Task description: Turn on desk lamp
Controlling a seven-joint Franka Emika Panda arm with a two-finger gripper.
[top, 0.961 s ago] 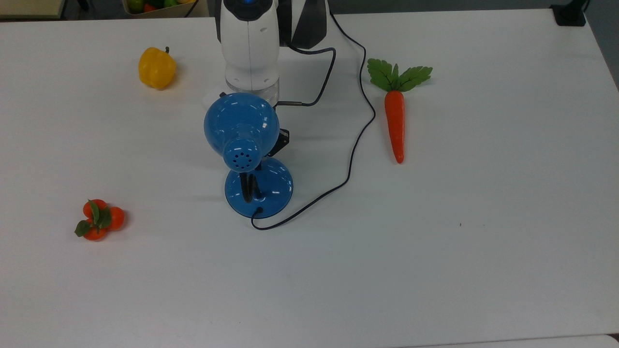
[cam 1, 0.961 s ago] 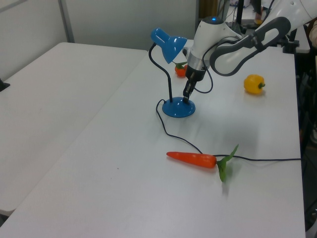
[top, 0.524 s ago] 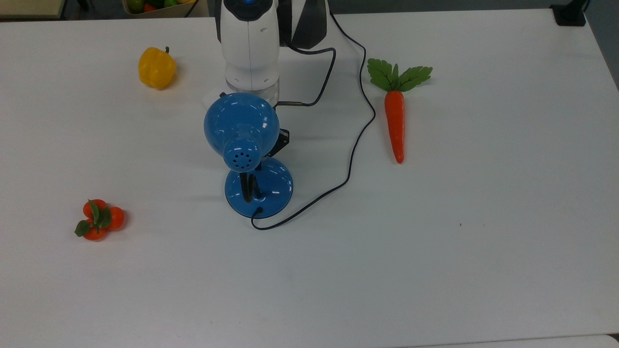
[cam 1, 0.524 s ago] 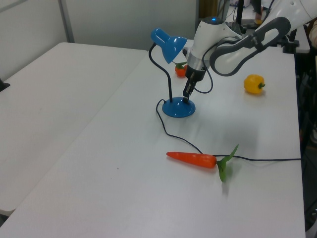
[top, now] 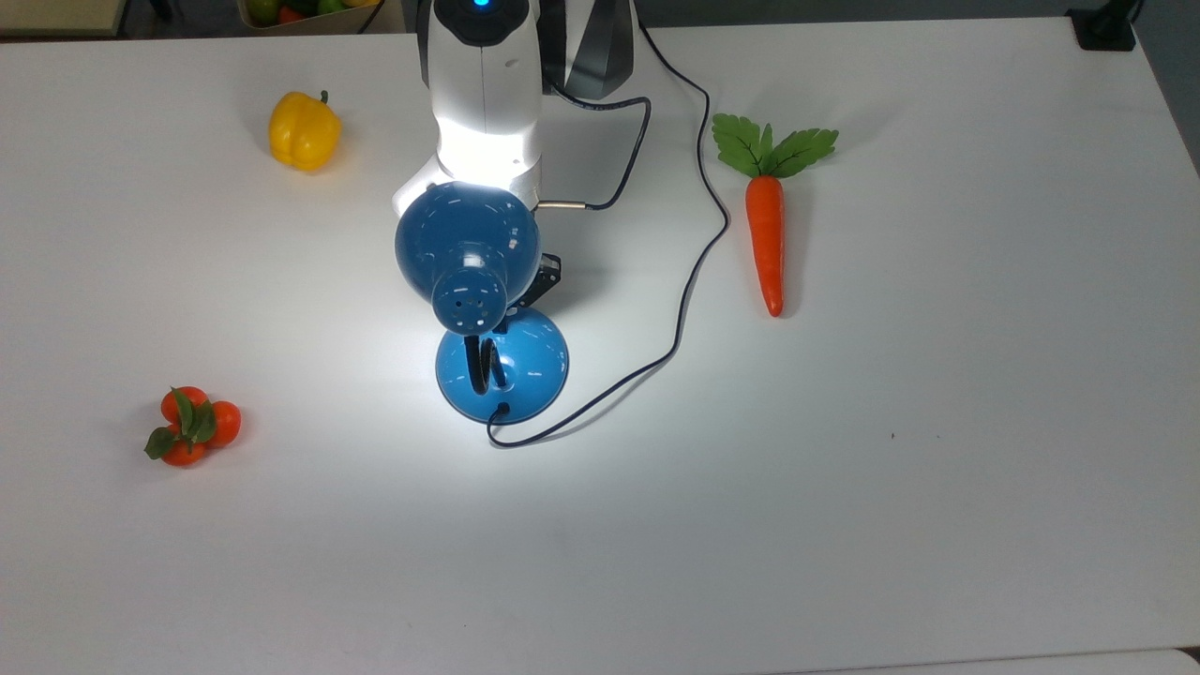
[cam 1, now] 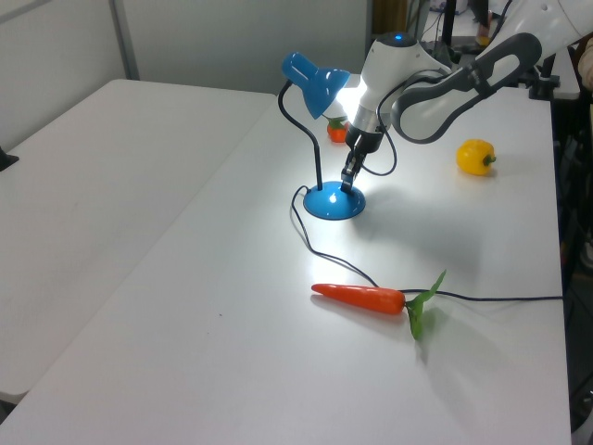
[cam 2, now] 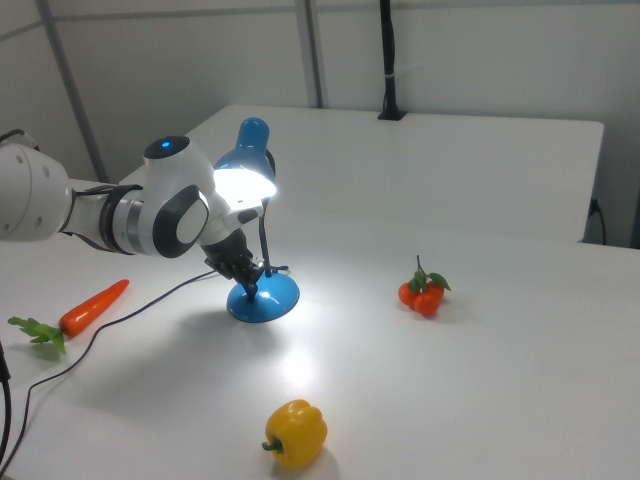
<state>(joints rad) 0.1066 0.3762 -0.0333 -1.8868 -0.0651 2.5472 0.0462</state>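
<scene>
Top view: the desk lamp (top: 473,281) glows, mid-table (top: 937,469), between yellow pepper (top: 304,130) and carrot (top: 767,234).
Left view: gripper (cam 1: 348,181) tips meet its blue base; finger spacing unclear.
Right view: shade lit white, probably on.

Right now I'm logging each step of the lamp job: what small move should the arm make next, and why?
Probably lift the gripper straight up off the base. The lamp is already lit, throwing a bright pool on the table, so the press looks done; a straight lift avoids nudging the lamp.
</scene>
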